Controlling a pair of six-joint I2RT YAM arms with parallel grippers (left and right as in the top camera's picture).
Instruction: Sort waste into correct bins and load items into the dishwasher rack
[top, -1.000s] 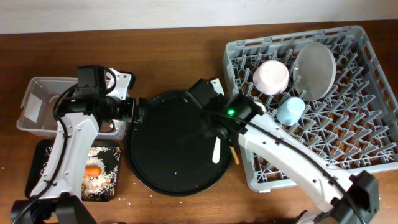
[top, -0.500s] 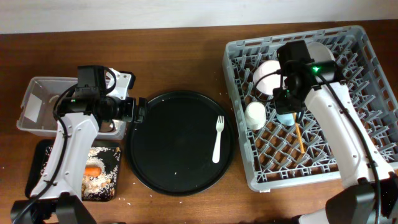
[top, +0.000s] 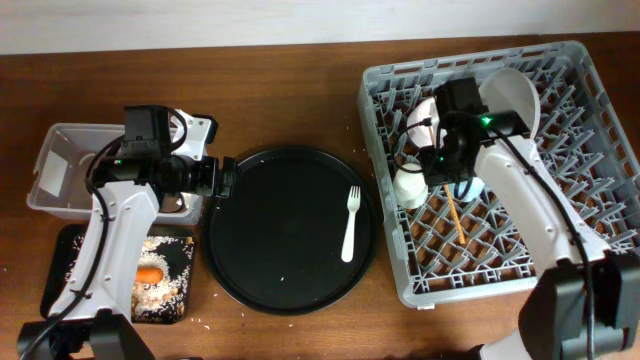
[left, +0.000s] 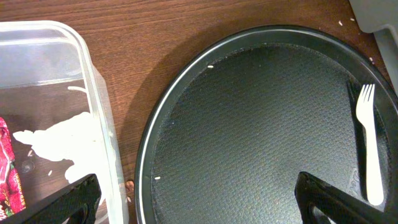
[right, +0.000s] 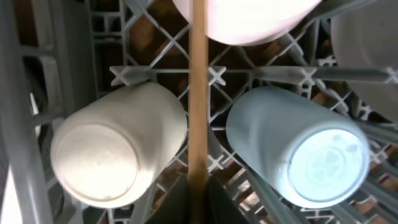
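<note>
Right fingers (right: 173, 208) pinching chopstick (right: 198, 93), above grey rack (top: 610, 190)

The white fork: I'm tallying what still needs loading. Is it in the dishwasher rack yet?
No, the white fork lies on the round black tray, outside the dishwasher rack.

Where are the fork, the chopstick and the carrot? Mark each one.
fork (top: 350, 228): overhead view, on its handle.
chopstick (right: 198, 93): right wrist view, on its shaft.
carrot (top: 149, 273): overhead view, on its middle.
</note>
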